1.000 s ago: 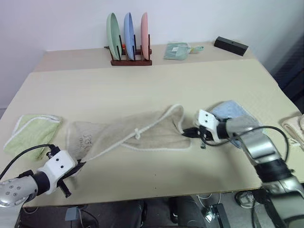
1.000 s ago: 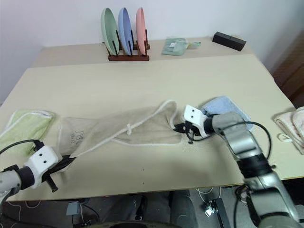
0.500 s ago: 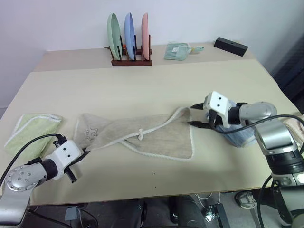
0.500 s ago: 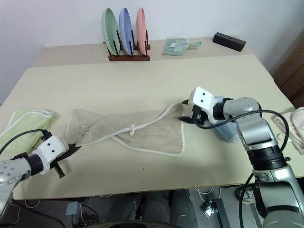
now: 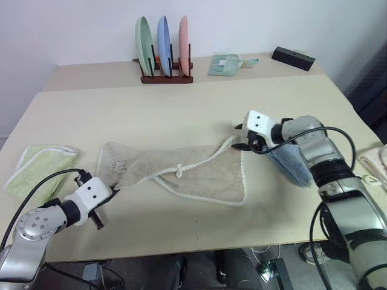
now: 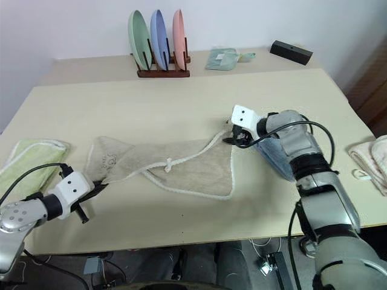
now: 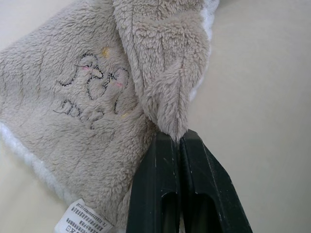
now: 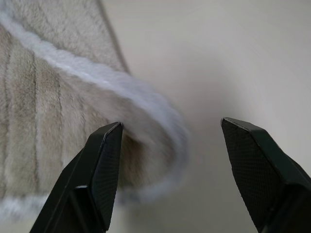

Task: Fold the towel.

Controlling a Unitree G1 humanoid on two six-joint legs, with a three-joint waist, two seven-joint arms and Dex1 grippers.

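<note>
The towel (image 5: 181, 175) lies spread on the table (image 5: 181, 115), long axis running left to right. The left tool (image 5: 112, 194) is clamped on its left end. The right tool (image 5: 242, 138), jaws apart and empty, sits at the right far corner, apparently just touching the edging.

Both my arms are brushed silver metal in rounded segments, split by black bands at the joints. Each wrist ends in a white boxy housing with small dark screw holes on its face, and I see two black fingers projecting from it on the left gripper (image 5: 113, 192) and the right gripper (image 5: 238, 137). The finger pads (image 8: 104, 170) look finely textured. A thin black cable loops loose along each forearm. My left elbow cap carries a ring of small screws.
</note>
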